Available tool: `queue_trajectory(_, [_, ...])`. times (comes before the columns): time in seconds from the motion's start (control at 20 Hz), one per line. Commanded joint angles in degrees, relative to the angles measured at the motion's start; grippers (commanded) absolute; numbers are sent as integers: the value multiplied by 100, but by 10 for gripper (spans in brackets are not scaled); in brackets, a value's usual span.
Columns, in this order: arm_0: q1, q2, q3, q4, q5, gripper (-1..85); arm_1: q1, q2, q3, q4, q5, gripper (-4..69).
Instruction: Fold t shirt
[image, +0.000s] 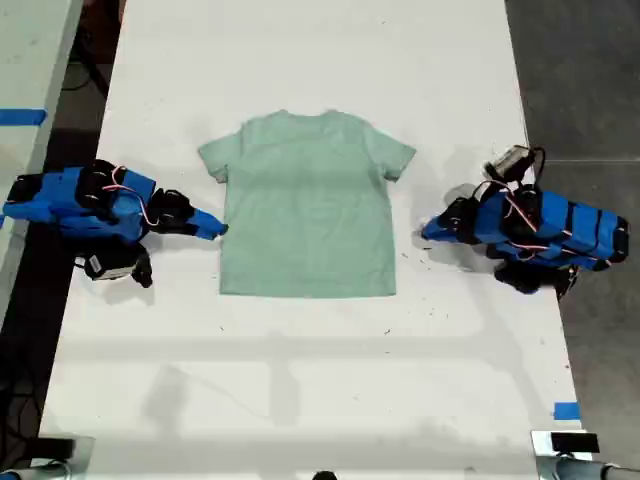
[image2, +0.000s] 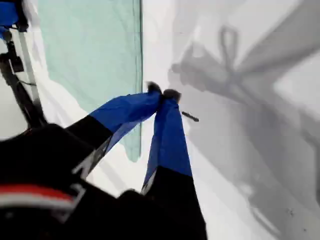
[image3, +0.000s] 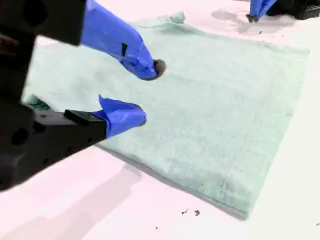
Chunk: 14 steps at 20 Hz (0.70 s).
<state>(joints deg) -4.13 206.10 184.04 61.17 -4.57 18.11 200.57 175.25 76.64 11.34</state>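
Observation:
The pale mint t shirt (image: 308, 215) lies flat on the white table (image: 300, 380), neck toward the far edge. My second gripper (image: 218, 229) is at the shirt's side edge on the exterior view's left, below the sleeve. In its wrist view it is open (image3: 145, 92), jaws apart just above the cloth (image3: 215, 100) with nothing between them. My first gripper (image: 428, 232) is on the exterior view's right, a short gap from the shirt's other side edge. Its tips are shut together (image2: 162, 93) over bare table beside the shirt (image2: 95, 55), holding nothing.
Small dark specks (image: 388, 330) dot the table near the shirt's hem. A blue tape mark (image: 566, 410) sits at the table's edge on the exterior view's right. A second table with blue tape (image: 22, 117) stands at the exterior view's left, with dark floor beyond both sides.

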Motion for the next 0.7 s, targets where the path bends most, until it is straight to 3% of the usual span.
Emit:
queue_trajectory(0.0, [-9, 44, -18, 9, -105, 115, -185, 53, 290, -35, 88, 8])
queue_trajectory(0.1, [-9, 44, -18, 9, -105, 115, -114, 53, 290, -141, -132, 10])
queue_trajectory(0.25, [-9, 44, -18, 9, -105, 115, 229, 53, -255, -202, -1222, 56])
queue_trajectory(0.35, [-9, 44, -18, 9, -105, 115, 1037, -431, -1301, 167, -1898, 49])
queue_trajectory(0.5, [-18, 44, -18, 9, -105, 115, 2294, -2830, -3059, 53, -2909, 42])
queue_trajectory(0.65, [-18, 44, -18, 9, -105, 115, 2918, -5783, -5027, -70, -3507, 173])
